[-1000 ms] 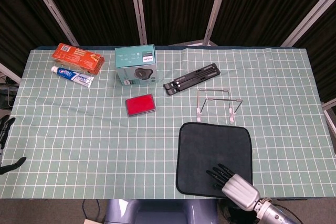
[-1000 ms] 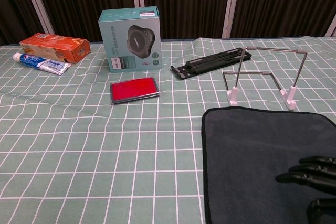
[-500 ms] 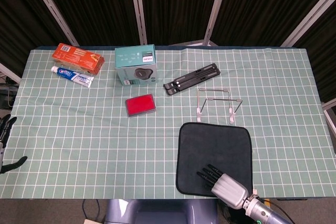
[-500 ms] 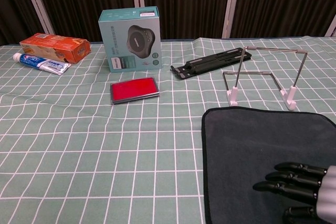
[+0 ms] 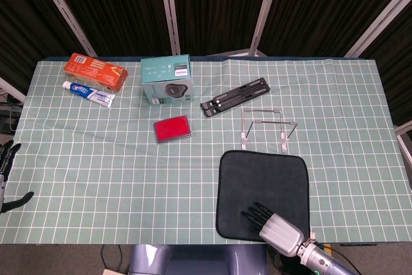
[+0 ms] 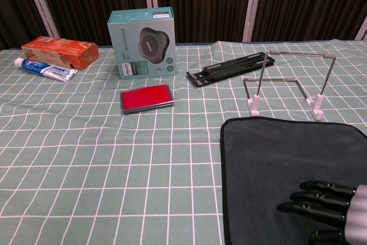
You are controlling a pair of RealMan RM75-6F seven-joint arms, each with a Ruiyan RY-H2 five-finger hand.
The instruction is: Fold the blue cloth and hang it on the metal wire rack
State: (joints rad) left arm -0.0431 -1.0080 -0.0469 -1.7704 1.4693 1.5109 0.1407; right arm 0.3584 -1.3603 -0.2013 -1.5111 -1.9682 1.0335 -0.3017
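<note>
- Head view: the blue cloth (image 5: pixel 262 188) is seen lying flat and unfolded on the worktop (image 5: pixel 96 159), just in front of the metal wire rack (image 5: pixel 267 128), which is bare. Neither fold nor hanging is judged begun. The cloth is near square, with no clear long axis; its edges run square to the worktop's.
- Head view: the right hand (image 5: pixel 273 227) is placed over the cloth's near edge, its fingers (image 5: pixel 256 212) extended and apart, nothing held. Only the left hand (image 5: pixel 8 178) fingertips are visible at the frame edge; its state cannot be told.
- Chest view: the cloth (image 6: pixel 275 159) is confirmed flat, and the right hand (image 6: pixel 330 210) is spread low over it; contact cannot be told.
</note>
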